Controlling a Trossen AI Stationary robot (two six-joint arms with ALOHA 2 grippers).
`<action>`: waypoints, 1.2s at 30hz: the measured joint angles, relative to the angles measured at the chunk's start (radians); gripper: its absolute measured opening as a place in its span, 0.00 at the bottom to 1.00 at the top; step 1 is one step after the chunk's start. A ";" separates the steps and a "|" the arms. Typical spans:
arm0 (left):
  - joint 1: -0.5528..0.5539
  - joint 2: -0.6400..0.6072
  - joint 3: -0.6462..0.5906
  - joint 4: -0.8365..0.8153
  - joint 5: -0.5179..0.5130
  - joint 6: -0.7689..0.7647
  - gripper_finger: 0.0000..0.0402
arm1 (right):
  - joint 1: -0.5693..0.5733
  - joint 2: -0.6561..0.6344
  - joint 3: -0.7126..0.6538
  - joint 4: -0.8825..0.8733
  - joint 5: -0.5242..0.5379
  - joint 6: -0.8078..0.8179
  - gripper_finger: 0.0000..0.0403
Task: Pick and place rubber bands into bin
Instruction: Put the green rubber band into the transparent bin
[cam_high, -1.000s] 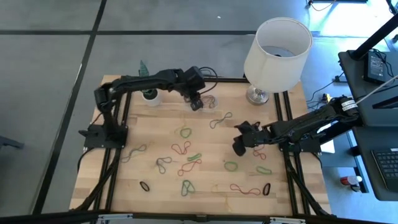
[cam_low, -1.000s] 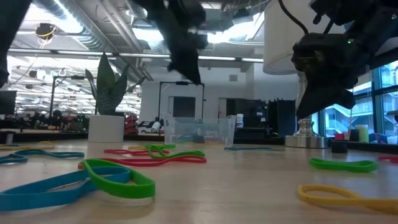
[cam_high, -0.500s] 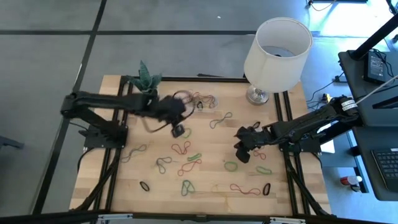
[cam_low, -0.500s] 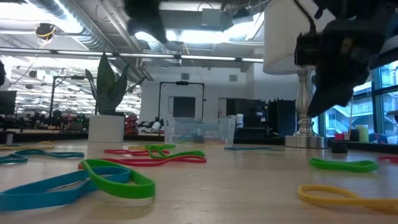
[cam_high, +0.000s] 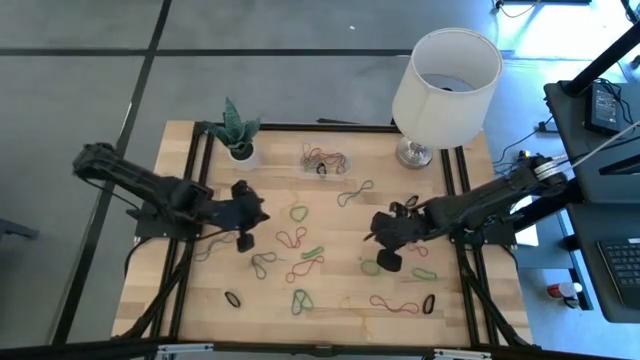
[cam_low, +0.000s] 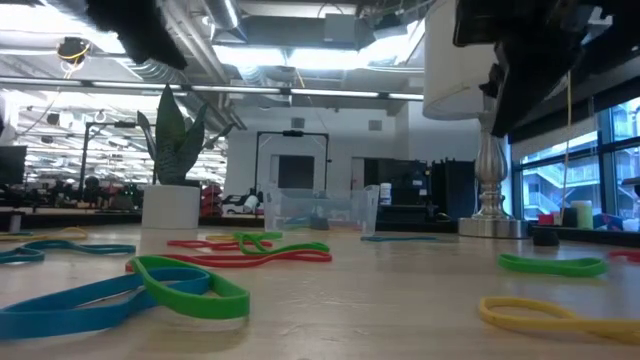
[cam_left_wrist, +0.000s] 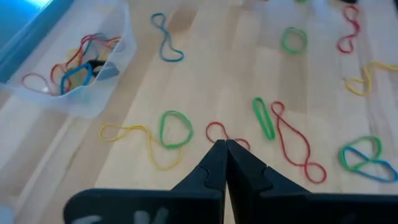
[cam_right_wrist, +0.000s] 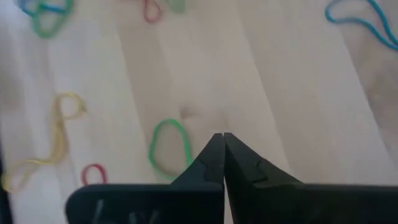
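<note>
Your left gripper (cam_left_wrist: 224, 144) has its jaws pressed together with nothing between them, the tips meeting over a red rubber band (cam_left_wrist: 219, 132) that lies on the wooden table (cam_left_wrist: 217, 68). At ten o'clock from those tips sits a green loop (cam_left_wrist: 175, 128), joined on its far side by a yellow band (cam_left_wrist: 138, 138); at two o'clock a narrow green band (cam_left_wrist: 263, 117) lies against a red figure-eight (cam_left_wrist: 295, 143). From above, you see this gripper (cam_high: 243, 238) left of the table's centre, with its arm reaching in from nine o'clock.

Your right gripper (cam_right_wrist: 222, 137) is also closed on nothing, its tips together just beside a green loop (cam_right_wrist: 170, 147) at their eight o'clock. A yellow band (cam_right_wrist: 48, 138) lies further out at nine o'clock. In the overhead view this gripper (cam_high: 384, 262) sits right of centre, its arm coming in from three o'clock.

The bin (cam_high: 324, 160) stands at twelve o'clock on the table, well apart from both grippers, and already holds several bands (cam_left_wrist: 79, 62), red, blue, yellow and black. Many more rubber bands (cam_high: 300, 240) are scattered across the middle and near half of the table. A potted plant (cam_high: 238, 131) stands at eleven o'clock and a lamp (cam_high: 445, 75) at one o'clock.
</note>
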 joint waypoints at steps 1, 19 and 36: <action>-0.008 -0.027 -0.036 0.035 -0.001 0.022 0.00 | 0.000 0.022 0.017 -0.023 0.000 0.001 0.01; 0.132 -0.503 -0.434 0.306 0.140 0.295 0.00 | 0.000 0.230 0.068 -0.078 -0.064 0.137 0.17; 0.135 -0.512 -0.434 0.305 0.136 0.295 0.00 | 0.045 0.396 0.068 0.058 -0.108 0.049 0.24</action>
